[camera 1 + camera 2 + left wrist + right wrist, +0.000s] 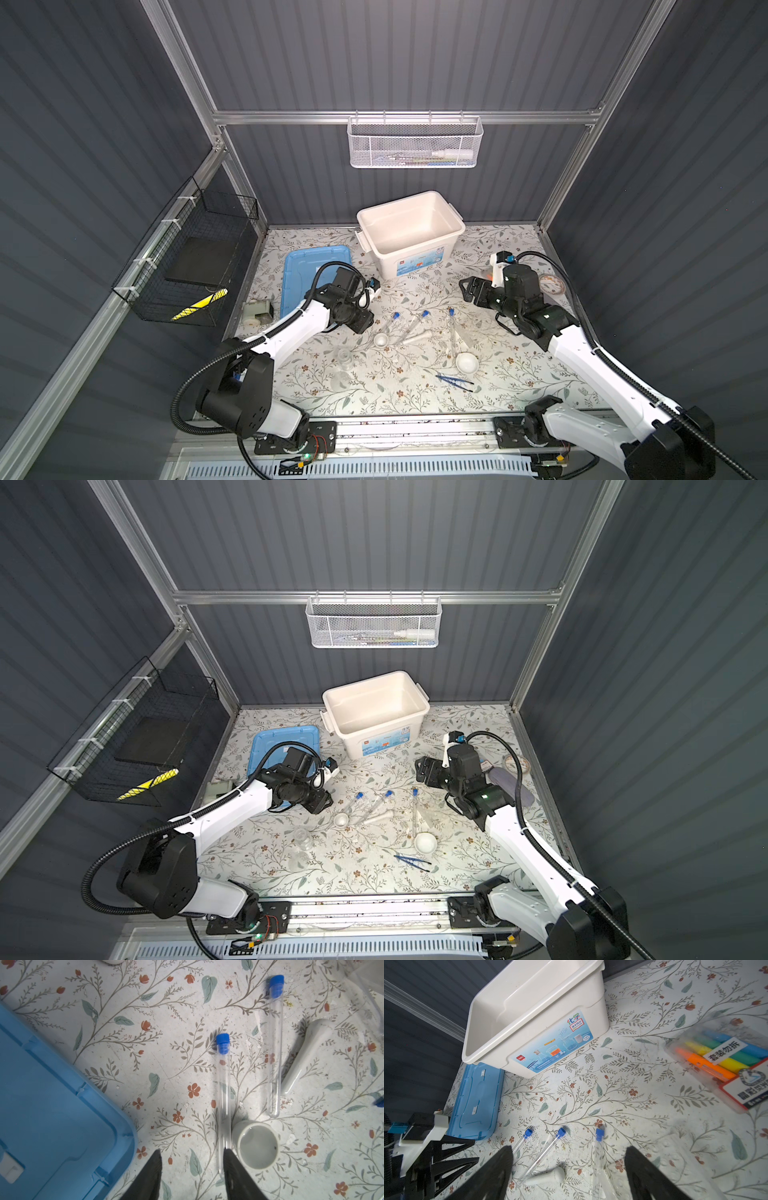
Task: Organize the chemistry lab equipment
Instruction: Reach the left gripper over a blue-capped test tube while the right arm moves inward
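Observation:
Three clear blue-capped tubes lie side by side mid-table (392, 322) (417, 322) (451, 328), the third on a clear plastic piece. A white pestle (415, 337) rests against the middle tube, with a small white dish (381, 340) beside it. A larger white dish (466, 363), dark blue tweezers (454, 381) and small clear glassware (344, 359) sit nearer the front. My left gripper (192, 1151) is open low over the table, and the leftmost tube (223, 1088) has its closed end just inside one finger. My right gripper (569, 1149) hovers open above the tubes, holding nothing.
An open white bin (453, 232) stands at the back centre, its blue lid (307, 266) flat on the left. A pack of coloured markers (720, 1059) and a tape roll (552, 284) lie on the right. A white mesh basket (415, 143) hangs on the back wall, and a black wire basket (187, 266) on the left wall.

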{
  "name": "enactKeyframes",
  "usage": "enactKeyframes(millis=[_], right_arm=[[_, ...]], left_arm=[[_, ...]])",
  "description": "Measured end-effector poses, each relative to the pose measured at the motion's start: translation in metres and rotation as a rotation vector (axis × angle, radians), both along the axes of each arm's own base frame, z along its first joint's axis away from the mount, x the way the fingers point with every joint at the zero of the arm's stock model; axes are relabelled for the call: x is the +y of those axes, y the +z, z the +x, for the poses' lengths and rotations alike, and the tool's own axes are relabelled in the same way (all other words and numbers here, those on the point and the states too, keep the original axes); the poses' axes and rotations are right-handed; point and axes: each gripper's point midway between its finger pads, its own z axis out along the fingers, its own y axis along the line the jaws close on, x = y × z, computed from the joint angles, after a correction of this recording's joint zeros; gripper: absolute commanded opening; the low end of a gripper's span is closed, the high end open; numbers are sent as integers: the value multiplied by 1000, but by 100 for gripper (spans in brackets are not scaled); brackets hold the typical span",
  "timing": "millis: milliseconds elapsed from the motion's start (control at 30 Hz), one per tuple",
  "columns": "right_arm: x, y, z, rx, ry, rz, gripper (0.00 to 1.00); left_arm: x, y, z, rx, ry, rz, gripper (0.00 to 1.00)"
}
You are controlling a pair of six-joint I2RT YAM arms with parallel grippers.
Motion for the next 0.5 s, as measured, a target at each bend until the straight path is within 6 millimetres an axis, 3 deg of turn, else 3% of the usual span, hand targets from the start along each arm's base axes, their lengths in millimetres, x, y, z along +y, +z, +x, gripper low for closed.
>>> enactKeyframes(millis=[500], right_arm=[[-5, -3, -2, 13, -25, -19, 86]], left_arm=[[-12, -29, -10, 75, -44, 38, 44]])
